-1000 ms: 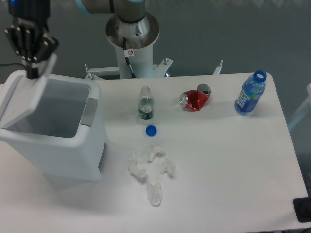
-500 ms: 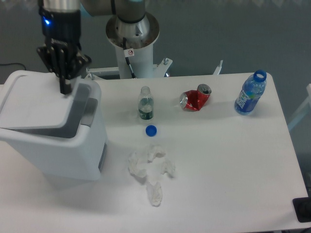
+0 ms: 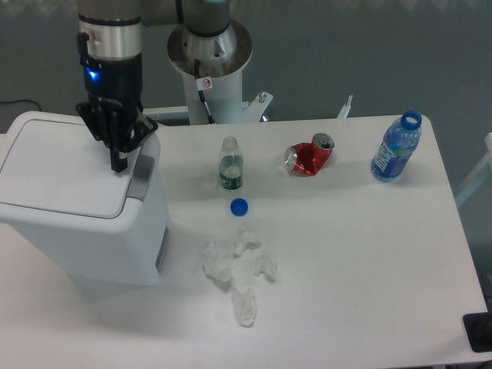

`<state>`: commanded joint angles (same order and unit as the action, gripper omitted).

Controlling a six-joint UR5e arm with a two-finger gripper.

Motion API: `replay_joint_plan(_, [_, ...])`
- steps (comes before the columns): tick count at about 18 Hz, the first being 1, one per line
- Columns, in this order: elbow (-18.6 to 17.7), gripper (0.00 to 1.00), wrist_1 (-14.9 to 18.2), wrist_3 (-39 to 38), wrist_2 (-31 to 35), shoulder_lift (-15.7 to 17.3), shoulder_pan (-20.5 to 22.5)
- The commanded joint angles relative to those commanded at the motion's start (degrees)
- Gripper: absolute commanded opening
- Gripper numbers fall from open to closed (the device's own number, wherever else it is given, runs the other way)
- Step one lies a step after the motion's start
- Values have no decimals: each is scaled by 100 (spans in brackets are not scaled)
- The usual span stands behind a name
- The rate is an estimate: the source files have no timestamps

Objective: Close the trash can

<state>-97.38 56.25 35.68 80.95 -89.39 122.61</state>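
gripper (image 3: 118,163) fingers pinched together, tip on the trash can (image 3: 77,207) lid; no readable labels

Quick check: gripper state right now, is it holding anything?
Gripper: fingers together, shut, holding nothing; its tip is near the right edge of the trash can lid, which lies flat.

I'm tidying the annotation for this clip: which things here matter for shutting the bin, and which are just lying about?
Part of the job:
trash can
its lid
gripper

Just lying about:
small clear bottle
blue cap
crushed red can
blue bottle
crumpled tissue
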Motion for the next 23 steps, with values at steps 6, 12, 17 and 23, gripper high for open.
replay_joint_plan(6, [35,3,9,-9,-9,0,9])
replay_joint_plan(12, [360,69,17,-26,-289,96,263])
replay_joint_plan(17, [326,100,35,17,-98,211,772])
replay_joint_plan(23, [185,100,70,384,211,-104,1853])
